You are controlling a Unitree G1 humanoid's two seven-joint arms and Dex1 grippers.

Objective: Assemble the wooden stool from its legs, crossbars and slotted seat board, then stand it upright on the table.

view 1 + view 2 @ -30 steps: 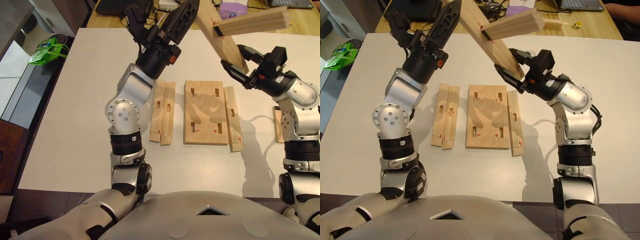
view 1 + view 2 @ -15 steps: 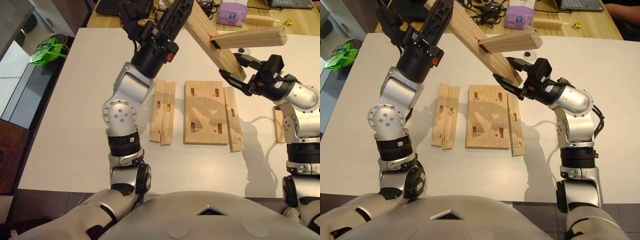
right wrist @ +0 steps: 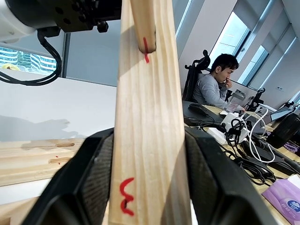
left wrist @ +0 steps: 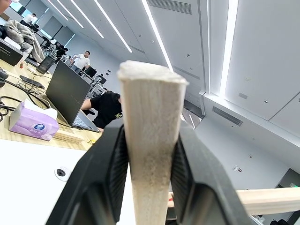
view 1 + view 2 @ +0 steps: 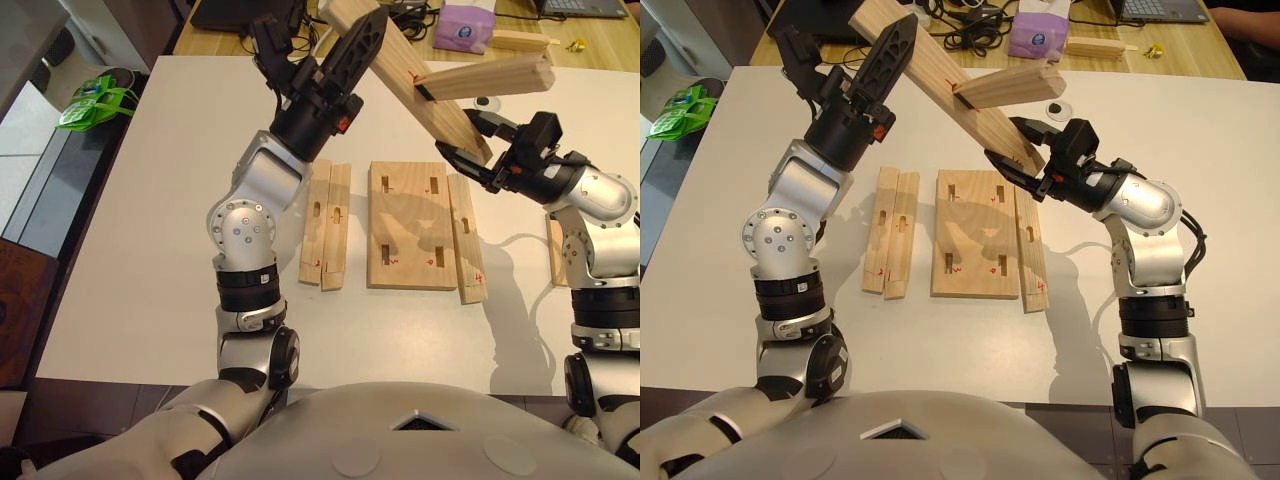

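A long wooden leg (image 5: 440,95) hangs slanted in the air above the slotted seat board (image 5: 405,225). My left gripper (image 5: 365,35) is shut on its upper end, and my right gripper (image 5: 466,140) is shut on its lower end. A crossbar (image 5: 490,75) sits in the leg's slot and juts out to the right. In the left wrist view the leg (image 4: 151,140) fills the gap between the black fingers (image 4: 110,183). In the right wrist view the leg (image 3: 147,122) carries a red mark, and the crossbar (image 3: 143,21) enters it.
Two slotted legs (image 5: 325,225) lie left of the seat board and one leg (image 5: 466,240) lies along its right side. Another wooden piece (image 5: 555,250) rests by the right arm. A purple tissue pack (image 5: 467,27) and cables sit on the desk behind.
The held leg with its crossbar has shifted slightly down and to the left, and the right gripper has moved with it. The left gripper has just closed on the leg, and the right gripper still holds it.
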